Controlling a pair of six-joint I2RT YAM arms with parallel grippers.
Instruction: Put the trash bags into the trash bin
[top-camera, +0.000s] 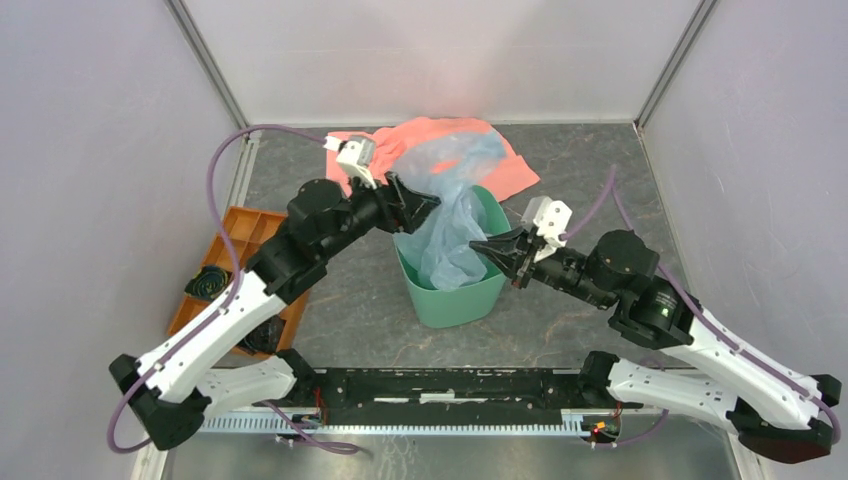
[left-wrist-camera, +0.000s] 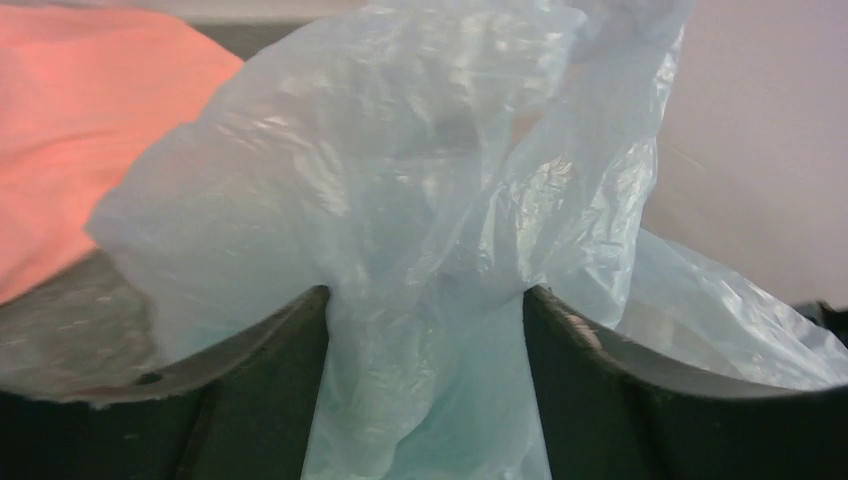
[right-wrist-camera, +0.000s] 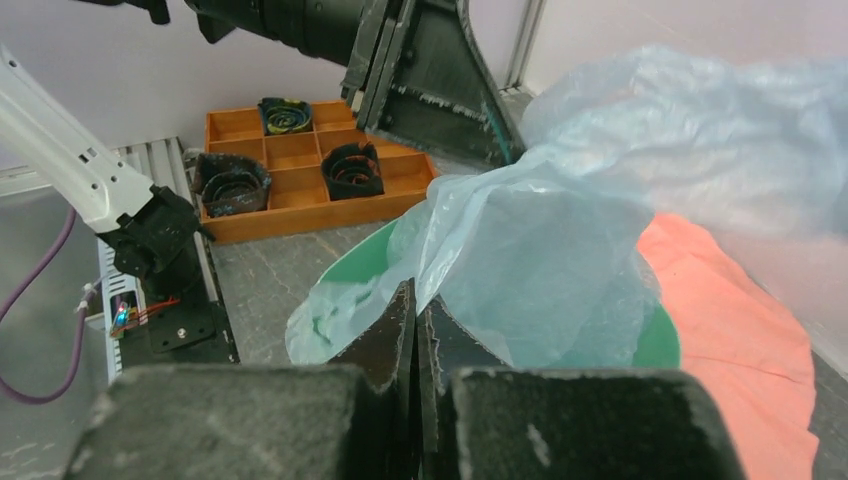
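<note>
**Bag partway into the bin, both grippers at the film**

At the left gripper (top-camera: 428, 203): open around a gathered neck of the trash bag (top-camera: 455, 225), with film bulging out above and below the two dark fingers (left-wrist-camera: 250, 400) in the wrist view. Gripper up over the far left corner of the trash bin (top-camera: 455, 300).

At the right gripper (top-camera: 478, 246): pressed shut, tips right at the bag's edge by the bin's right rim. Impossible to tell whether any film is nipped between them.

Outward from there: pale blue-grey film passing between the open left fingers down into the green bin. Lower part inside, upper part billowing back over the far rim and lying across a salmon-pink cloth (top-camera: 505, 165) behind. Bin upright near the middle of the grey table (top-camera: 360, 300), between the two arms.

Off to the left, an orange divided tray (top-camera: 250, 228) at the table's edge, with dark coiled things in several compartments.
</note>
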